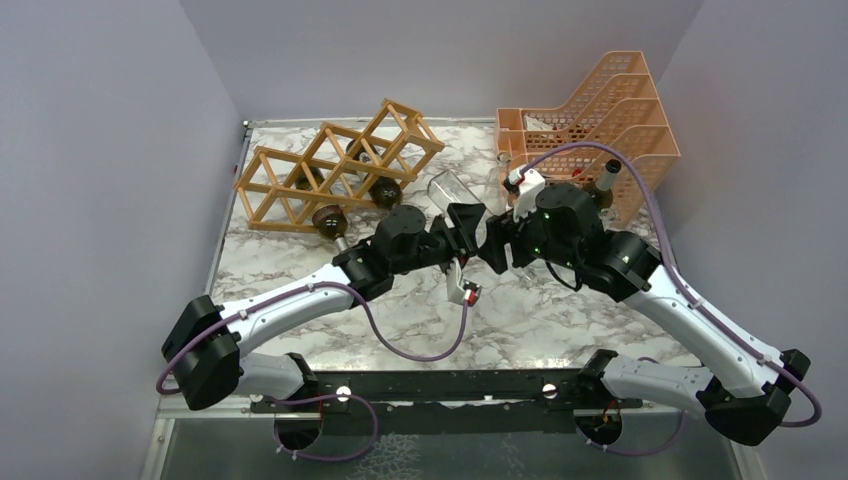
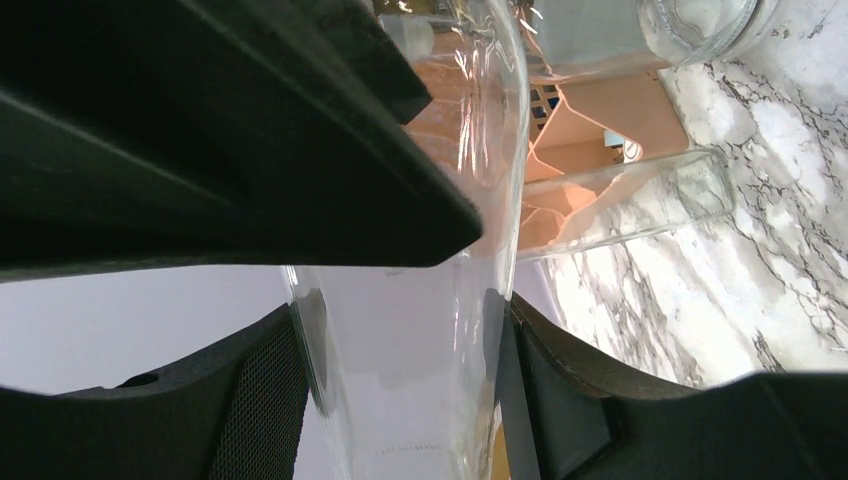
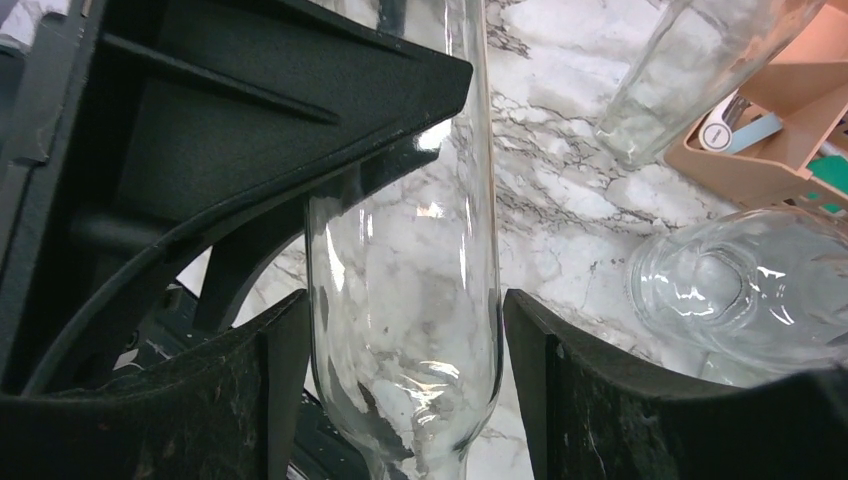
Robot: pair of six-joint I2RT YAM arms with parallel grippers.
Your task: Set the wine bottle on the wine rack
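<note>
the clear wine bottle (image 1: 452, 190) is over the middle of the tabletop (image 1: 560, 320), clamped between the pads of the part-open left gripper (image 1: 465, 230), its wide end sticking out toward 11 o'clock; the wine rack (image 1: 335, 165) lies apart at about 10 o'clock from it. the right gripper (image 1: 497, 245) straddles the same bottle, pads close against the glass, but whether it squeezes i cannot tell. the left arm reaches in from 7 o'clock, the right from 5 o'clock, wrists meeting at centre.
</note>
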